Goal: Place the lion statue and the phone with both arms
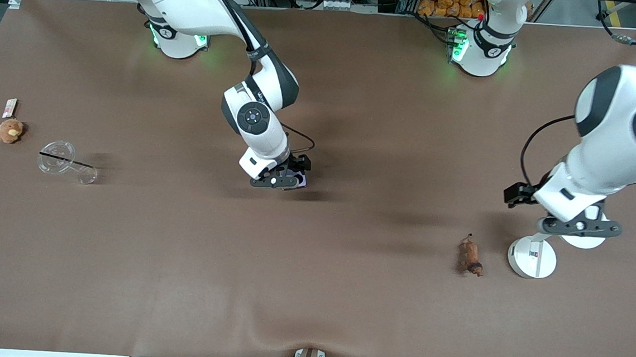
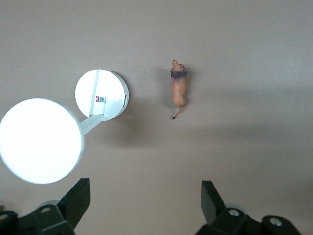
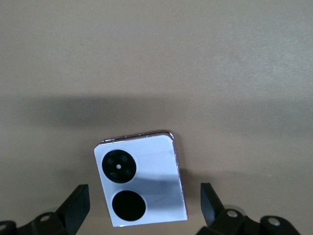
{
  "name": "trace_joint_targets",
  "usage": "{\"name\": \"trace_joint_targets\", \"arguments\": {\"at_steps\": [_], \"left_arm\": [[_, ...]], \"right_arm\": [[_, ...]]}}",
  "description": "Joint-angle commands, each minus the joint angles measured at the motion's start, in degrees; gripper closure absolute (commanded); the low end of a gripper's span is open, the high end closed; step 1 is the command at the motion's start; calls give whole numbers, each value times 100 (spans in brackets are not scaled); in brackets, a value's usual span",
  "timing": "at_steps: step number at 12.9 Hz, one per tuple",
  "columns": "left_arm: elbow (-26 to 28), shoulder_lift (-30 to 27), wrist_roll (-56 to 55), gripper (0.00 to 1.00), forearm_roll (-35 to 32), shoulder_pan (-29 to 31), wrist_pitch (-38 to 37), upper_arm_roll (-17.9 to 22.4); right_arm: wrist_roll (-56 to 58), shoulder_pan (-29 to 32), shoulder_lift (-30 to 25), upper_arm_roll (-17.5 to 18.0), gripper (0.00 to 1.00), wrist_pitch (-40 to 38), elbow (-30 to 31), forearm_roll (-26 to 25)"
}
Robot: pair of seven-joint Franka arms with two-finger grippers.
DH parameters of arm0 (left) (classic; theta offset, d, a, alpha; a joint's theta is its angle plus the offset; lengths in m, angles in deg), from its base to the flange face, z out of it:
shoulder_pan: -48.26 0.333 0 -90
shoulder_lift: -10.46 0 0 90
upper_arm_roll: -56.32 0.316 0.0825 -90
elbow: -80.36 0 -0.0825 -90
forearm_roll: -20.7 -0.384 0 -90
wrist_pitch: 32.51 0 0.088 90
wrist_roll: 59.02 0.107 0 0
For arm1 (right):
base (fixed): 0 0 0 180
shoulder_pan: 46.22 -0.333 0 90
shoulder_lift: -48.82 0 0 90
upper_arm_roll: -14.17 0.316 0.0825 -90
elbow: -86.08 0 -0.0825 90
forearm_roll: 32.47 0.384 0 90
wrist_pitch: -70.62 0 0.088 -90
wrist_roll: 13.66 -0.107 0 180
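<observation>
Right gripper [image 1: 278,181] spread open over phone [image 3: 142,182], flat at table centre. Left gripper [image 1: 578,226] open, empty, hovering over white stand [image 1: 532,257]; lion statue [image 1: 470,257] at stand's 9 o'clock. Step: approach. Next: descend, grasp phone.

Even overhead light, soft shadows; white disc [image 2: 40,140] glares, overexposed.

The right gripper [image 1: 280,180] is hanging low over mid-table above what appears to be the phone [image 1: 299,178], while the left gripper [image 1: 578,226] is hovering over a white two-disc stand [image 1: 532,257], the lion statue [image 1: 470,257] lying just beside that stand.
</observation>
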Motion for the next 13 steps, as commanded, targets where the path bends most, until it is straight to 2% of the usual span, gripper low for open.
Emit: {"name": "trace_joint_targets", "arguments": {"at_steps": [1,2,3,5,9,13], "left_arm": [[120,-640,519,0,665,-899,-340,1221],[251,-894,669,0,886,-1321,-420,1715],[461,-1175,758,0,931,-1491,-421,1946],[569,-1493,977,0,941,-1554,-560,1983],[-80,-1530,1619,0,941,-2036,-1606,2500],[-161,-1740,1620,0,941,-2248,-2055,2748]], "right_arm": [[84,-130,59,-57,0,180,31,-5],[84,-148,95,-57,0,267,31,-6],[75,-183,138,-57,0,294,31,-6],[75,-236,148,-84,0,295,39,-224],[75,-245,209,-92,0,303,39,-401],[23,-262,270,-92,0,408,48,-515]]}}
